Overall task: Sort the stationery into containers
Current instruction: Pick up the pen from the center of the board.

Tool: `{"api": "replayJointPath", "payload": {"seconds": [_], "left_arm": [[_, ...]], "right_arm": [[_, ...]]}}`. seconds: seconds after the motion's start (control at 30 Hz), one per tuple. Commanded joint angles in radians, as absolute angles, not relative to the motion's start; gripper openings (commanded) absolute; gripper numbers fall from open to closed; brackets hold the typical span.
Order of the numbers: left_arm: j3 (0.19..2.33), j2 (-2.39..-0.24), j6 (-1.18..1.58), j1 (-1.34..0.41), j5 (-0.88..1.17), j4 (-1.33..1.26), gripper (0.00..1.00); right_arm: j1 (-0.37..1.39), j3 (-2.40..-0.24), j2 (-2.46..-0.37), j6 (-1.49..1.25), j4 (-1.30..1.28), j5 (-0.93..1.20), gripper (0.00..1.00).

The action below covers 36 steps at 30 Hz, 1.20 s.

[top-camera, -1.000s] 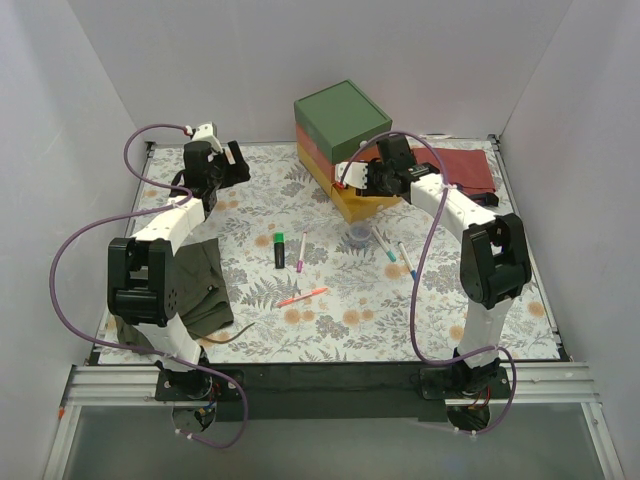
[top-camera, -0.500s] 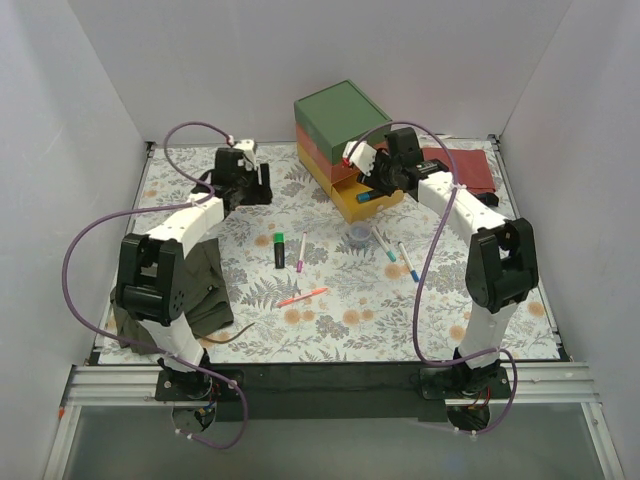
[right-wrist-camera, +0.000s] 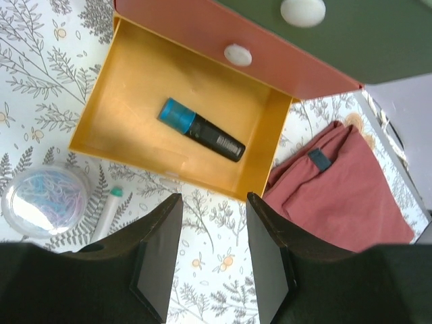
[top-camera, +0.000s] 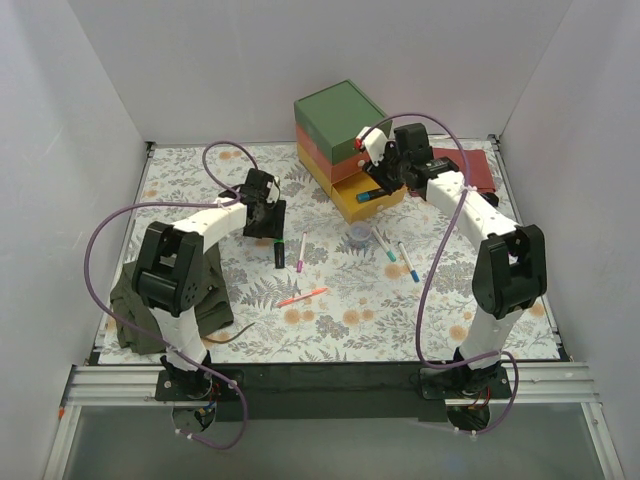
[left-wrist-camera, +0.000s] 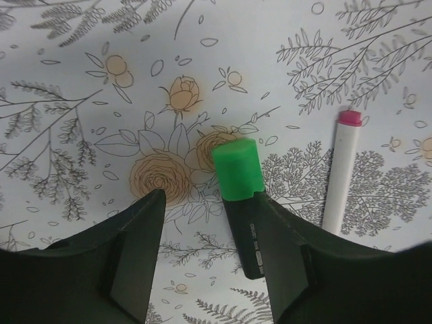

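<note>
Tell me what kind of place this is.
Probably a robot test cell: plain white walls enclose a floral table, two cabled arms mount on a metal rail, and pens lie staged beside a drawer box.

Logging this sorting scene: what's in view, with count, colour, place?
Drawer box: one, green, salmon, yellow layers, far centre; yellow drawer open.
Blue-capped marker: one, black, inside yellow drawer.
Green-capped marker: one, black, left of centre.
Pink-tipped pen: one, white, beside it.
Orange-red pen: one, near centre.
White pens: two, teal and blue tips, right of centre.
Round clear case: one, before the drawer.
Red cloth: one, right of box.
Olive cloth: one, near left.
Left gripper: open, over green-capped marker.
Right gripper: open, above drawer.
</note>
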<state>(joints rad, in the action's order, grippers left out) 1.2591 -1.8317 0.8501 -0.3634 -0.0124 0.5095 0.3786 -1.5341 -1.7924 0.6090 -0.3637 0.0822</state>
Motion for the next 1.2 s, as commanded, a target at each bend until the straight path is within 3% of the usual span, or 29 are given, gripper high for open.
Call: {"api": "replayJointPath", "payload": {"seconds": [0.0,0.13,0.27,0.3,0.47,0.6,0.9,1.03,1.17], "left_arm": [[1.273,-1.865,0.857,-0.402,-0.037,0.535,0.54],[1.296,-1.904,0.854,-0.429,-0.038,0.534,0.53],[1.301,-1.931,0.842,-0.449,-0.048,0.534,0.44],[1.298,-1.933,0.838,-0.449,-0.043,0.538,0.29],[1.281,-1.901,0.813,-0.449,-0.04,0.564,0.0],[1.334,-1.876,0.759,-0.449,-0.002,0.618,0.0],[1.857,-1.91,0.585,-0.479,0.262,0.689,0.0],[1.83,-1.911,0.503,-0.503,0.417,0.568,0.0],[1.578,-1.841,0.402,-0.506,0.59,0.197,0.0]], "right_arm": [[0.359,-1.502,-1.712,0.561,-0.359,0.098,0.52],[0.345,-1.465,-1.689,0.548,-0.359,0.098,0.52],[0.322,-1.444,-1.671,0.541,-0.357,0.104,0.52],[0.321,-1.44,-1.667,0.54,-0.357,0.104,0.52],[0.29,-1.434,-1.655,0.525,-0.354,0.112,0.52],[0.273,-1.443,-1.645,0.517,-0.354,0.1,0.52],[0.198,-1.394,-1.585,0.511,-0.354,0.095,0.52],[0.187,-1.378,-1.58,0.499,-0.35,0.081,0.52],[0.172,-1.355,-1.572,0.489,-0.334,0.074,0.52]]}}
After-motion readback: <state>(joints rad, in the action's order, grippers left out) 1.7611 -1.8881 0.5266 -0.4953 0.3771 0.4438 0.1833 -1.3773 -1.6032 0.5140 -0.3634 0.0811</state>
